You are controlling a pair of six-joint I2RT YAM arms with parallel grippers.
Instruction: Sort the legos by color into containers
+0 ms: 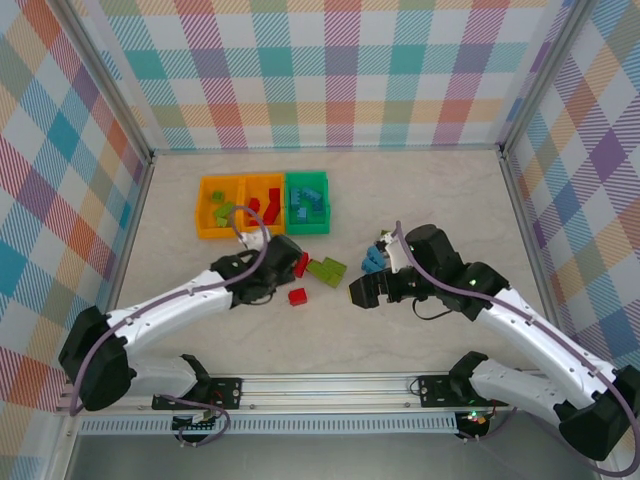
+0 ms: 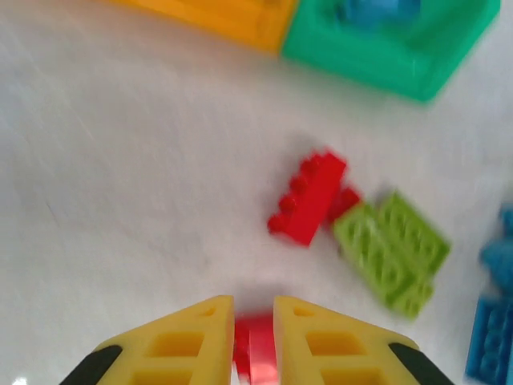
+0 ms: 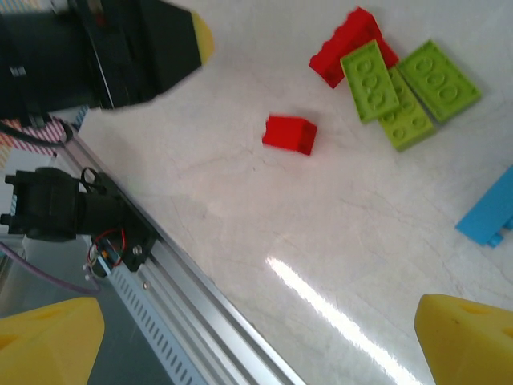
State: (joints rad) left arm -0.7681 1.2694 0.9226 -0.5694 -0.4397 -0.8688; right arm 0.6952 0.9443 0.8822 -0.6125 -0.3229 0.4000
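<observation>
My left gripper (image 2: 254, 309) is slightly open and holds nothing, low over the table, just left of the loose pile (image 1: 285, 268). Ahead of it lie a long red lego (image 2: 309, 196) and lime green legos (image 2: 393, 249). A red cube (image 1: 297, 296) lies loose on the table, apart from both grippers (image 3: 290, 133). Light blue legos (image 1: 375, 258) sit by the right arm. My right gripper (image 3: 260, 345) is open and holds nothing, near the pile's right side (image 1: 362, 292). Two orange containers (image 1: 220, 235) (image 1: 263, 178) and a green one (image 1: 308, 229) stand at the back, with legos inside.
The aluminium rail (image 3: 200, 313) runs along the near table edge. The left arm (image 3: 96, 56) reaches in from the left. Checked walls enclose the table on three sides. Bare table lies to the right and in front of the pile.
</observation>
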